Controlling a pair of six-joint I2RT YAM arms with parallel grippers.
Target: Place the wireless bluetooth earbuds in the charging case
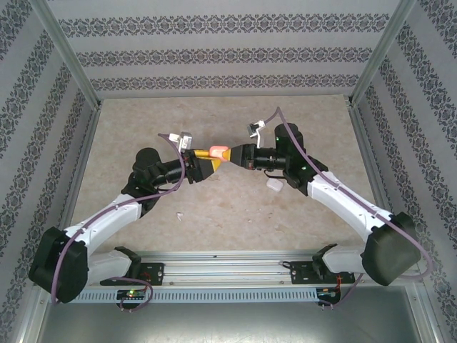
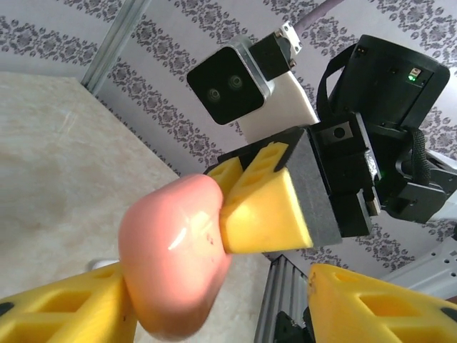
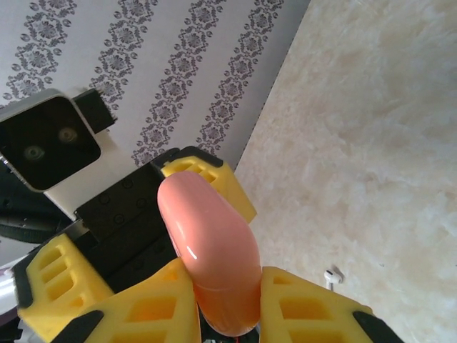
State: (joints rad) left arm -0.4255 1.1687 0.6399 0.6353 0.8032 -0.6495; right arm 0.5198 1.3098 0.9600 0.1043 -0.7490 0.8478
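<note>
A coral-pink charging case [image 1: 219, 152] hangs in mid-air over the middle of the table, between the two grippers. It is closed. My right gripper [image 3: 225, 307] is shut on the case [image 3: 207, 236], its yellow fingers pinching one end. My left gripper [image 2: 221, 307] faces it with its jaws spread wide. The case [image 2: 175, 257] lies close against one left finger [image 2: 64, 304], and the other finger [image 2: 378, 304] stands well off. A tiny white earbud [image 3: 330, 275] lies on the table below, also seen as a speck [image 1: 181, 214] near the left arm.
A white rounded case [image 1: 274, 185] sits on the table beside the right arm. Patterned walls with metal posts [image 1: 71, 64] enclose the beige table top [image 1: 228, 121]. A slotted rail [image 1: 228, 268] runs along the near edge between the arm bases.
</note>
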